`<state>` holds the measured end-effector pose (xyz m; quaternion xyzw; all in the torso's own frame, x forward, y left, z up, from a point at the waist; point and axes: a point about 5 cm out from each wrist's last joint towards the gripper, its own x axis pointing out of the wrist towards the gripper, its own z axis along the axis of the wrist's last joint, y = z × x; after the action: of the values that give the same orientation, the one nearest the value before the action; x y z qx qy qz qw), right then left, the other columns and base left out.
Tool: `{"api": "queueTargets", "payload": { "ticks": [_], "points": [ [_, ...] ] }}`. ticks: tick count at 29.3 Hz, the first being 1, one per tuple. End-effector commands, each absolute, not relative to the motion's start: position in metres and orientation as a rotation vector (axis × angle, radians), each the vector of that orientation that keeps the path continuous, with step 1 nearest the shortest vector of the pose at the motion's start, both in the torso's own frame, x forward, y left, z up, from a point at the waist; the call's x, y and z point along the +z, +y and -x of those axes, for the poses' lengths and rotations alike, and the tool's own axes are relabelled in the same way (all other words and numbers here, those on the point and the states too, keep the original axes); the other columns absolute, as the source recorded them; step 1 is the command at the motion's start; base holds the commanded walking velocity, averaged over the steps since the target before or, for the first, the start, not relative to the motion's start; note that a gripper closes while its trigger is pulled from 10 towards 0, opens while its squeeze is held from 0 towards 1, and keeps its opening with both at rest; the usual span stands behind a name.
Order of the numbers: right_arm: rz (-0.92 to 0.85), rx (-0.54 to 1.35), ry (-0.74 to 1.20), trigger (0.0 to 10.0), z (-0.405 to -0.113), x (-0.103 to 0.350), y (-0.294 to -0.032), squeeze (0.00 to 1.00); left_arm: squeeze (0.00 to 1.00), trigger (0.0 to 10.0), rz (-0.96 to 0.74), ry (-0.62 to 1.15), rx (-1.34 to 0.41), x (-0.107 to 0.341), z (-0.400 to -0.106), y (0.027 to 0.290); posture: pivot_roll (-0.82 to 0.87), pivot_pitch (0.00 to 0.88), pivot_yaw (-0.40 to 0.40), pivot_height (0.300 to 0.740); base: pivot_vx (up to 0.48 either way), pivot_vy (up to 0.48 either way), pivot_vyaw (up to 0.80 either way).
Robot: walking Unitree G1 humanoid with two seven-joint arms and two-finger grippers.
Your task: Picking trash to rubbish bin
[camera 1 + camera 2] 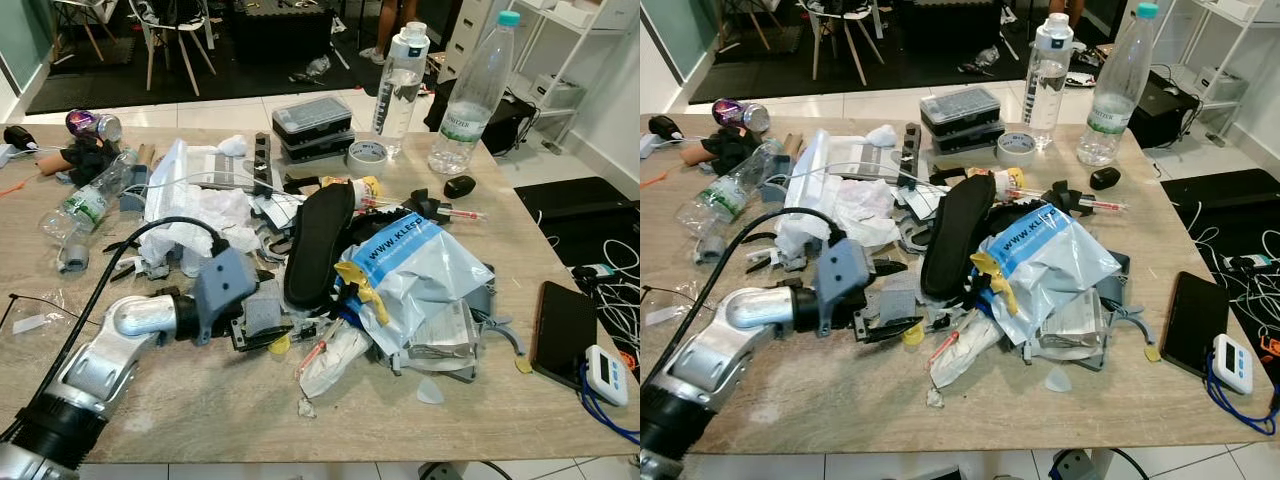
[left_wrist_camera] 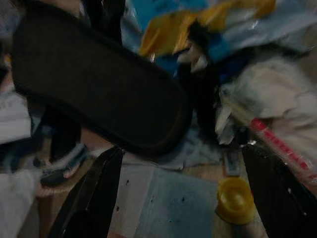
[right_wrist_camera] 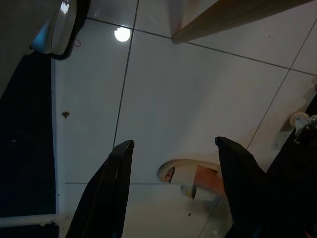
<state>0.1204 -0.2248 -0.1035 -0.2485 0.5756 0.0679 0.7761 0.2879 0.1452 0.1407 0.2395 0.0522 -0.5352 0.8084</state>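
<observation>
Black fingers point(image 2: 94, 198) of my left gripper point(image 2: 178, 193) are spread wide, holding nothing, low over the wooden table point(image 1: 200, 400) with a yellow bottle cap point(image 2: 234, 199) between them. Just ahead lies the trash pile: a black insole point(image 1: 318, 243) and a blue-and-white plastic bag point(image 1: 420, 265). My right gripper point(image 3: 173, 188) hangs parted above the tiled floor point(image 3: 198, 89).

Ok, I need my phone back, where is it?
The phone lies at the table's right edge, beside the white timer.

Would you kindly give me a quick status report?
Left gripper open, low at the trash pile. Right gripper open, idle over floor. Black insole and yellow cap just ahead.
</observation>
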Motion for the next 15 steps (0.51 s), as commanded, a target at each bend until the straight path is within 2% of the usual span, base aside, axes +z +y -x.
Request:
{"api": "queueTargets", "payload": {
  "ticks": [1,8,15],
  "points": [
    [0.529,0.141,1.27,10.0,-0.112,-0.106,-0.226,0.0,0.0,10.0,-0.531,0.187,-1.13,0.13,-0.289,0.144,0.05,0.092,0.006,0.74,0.0,0.0,0.0],
    [0.53,0.137,1.276,10.0,-0.11,-0.106,-0.228,0.0,0.0,10.0,-0.587,0.335,-1.104,0.113,-0.288,0.153,0.05,0.099,0.009,0.74,0.0,0.0,0.0],
    [0.527,0.136,1.277,10.0,-0.11,-0.106,-0.227,0.0,0.0,10.0,-0.629,0.381,-1.07,0.11,-0.288,0.158,0.05,0.102,0.01,0.74,0.0,0.0,0.0]
  ]
}}
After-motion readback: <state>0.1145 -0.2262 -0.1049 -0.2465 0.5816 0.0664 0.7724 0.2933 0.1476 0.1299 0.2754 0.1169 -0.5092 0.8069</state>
